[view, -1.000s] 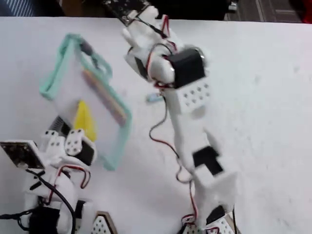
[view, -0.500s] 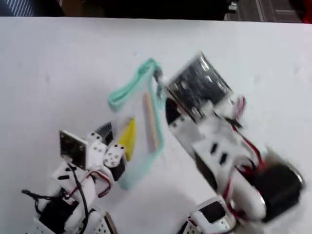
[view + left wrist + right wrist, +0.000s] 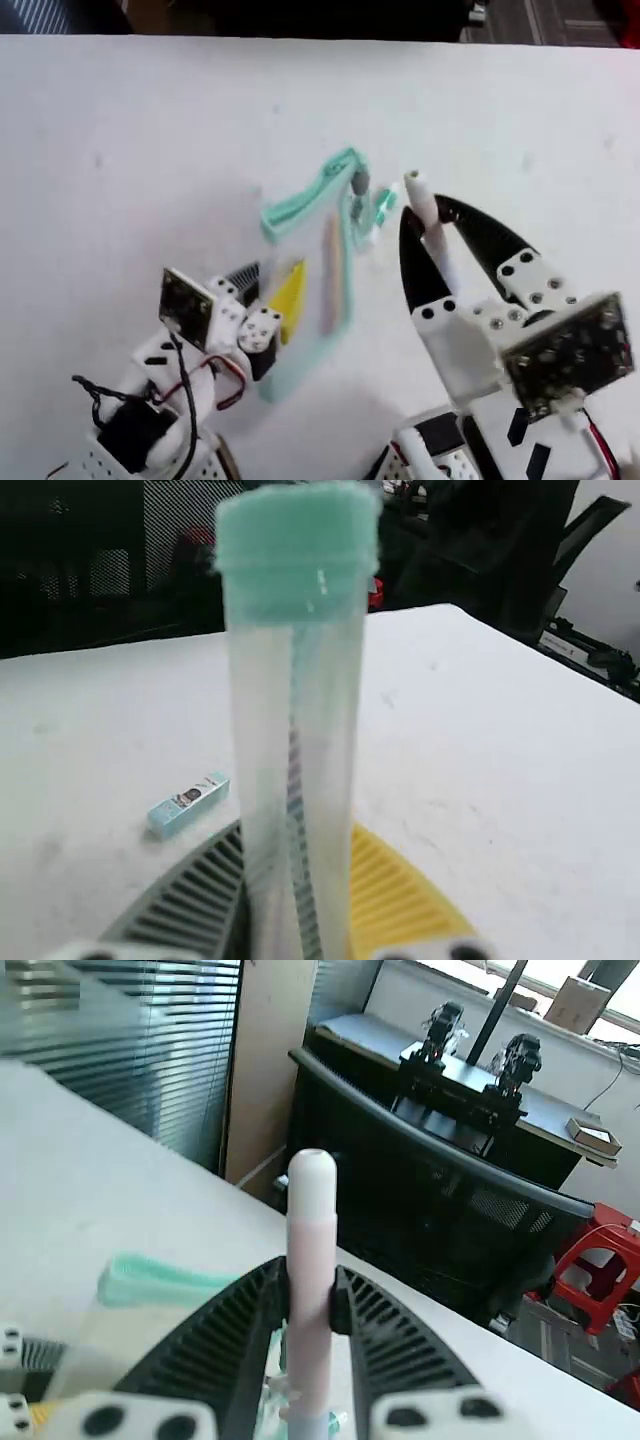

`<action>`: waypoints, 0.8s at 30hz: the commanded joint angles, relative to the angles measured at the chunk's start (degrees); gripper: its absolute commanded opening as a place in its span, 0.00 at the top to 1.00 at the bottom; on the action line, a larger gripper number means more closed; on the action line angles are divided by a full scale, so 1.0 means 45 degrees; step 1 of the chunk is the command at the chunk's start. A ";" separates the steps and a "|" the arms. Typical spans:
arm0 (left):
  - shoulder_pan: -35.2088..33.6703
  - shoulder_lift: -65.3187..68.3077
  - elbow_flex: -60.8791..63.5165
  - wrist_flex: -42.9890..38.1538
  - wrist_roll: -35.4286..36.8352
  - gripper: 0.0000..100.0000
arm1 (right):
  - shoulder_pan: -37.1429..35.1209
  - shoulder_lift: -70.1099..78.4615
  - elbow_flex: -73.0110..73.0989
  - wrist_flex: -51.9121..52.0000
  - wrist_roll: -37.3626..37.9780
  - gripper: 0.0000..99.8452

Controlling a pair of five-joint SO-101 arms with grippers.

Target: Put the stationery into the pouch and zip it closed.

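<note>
- The pouch (image 3: pixel 312 262), clear film with a teal trim, is held lifted off the white table (image 3: pixel 150 120), edge-on and upright in the left wrist view. It is judged light and floppy, stiffer only along the trim and zip.
- A long pale strip (image 3: pixel 330 272), perhaps a ruler, is seen lying inside it.
- The pouch is best gripped on the trim close to the zip, so that the mouth is kept from sagging. Whether the zip stands open cannot be told.
- The left gripper (image 3: pixel 270 288) is clamped on the pouch's lower part, one grey and one yellow finger on either face.
- The pen (image 3: pixel 311 1210), white and pale pink, is judged stiff, light and smooth. Being round, it could twist or slide if gripped loosely.
- It is pinched about mid-shaft by the right gripper (image 3: pixel 425 225), the black fingers drawn narrow around it, its tip just beside the pouch's zip corner.
- A small blue box (image 3: pixel 188 802) lies flat on the table near the pouch, outside it.
</note>
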 commanded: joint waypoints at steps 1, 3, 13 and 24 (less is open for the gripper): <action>0.0830 -0.0147 -0.0098 0.0332 -0.1289 0.98 | 0.0127 -0.0029 -0.0059 -0.0811 -0.1582 0.98; 0.0889 -0.0147 -0.0098 0.0488 -0.1719 0.98 | 0.0127 -0.0029 -0.0059 -0.1065 -0.2247 0.98; 0.0830 -0.0147 -0.0078 0.0645 -0.1817 0.98 | 0.0127 0.0029 -0.0059 -0.3487 -0.7248 0.98; 0.0772 -0.0147 -0.0098 0.0742 -0.4513 0.88 | -0.0987 0.0342 0.0234 -0.4015 -0.7267 0.98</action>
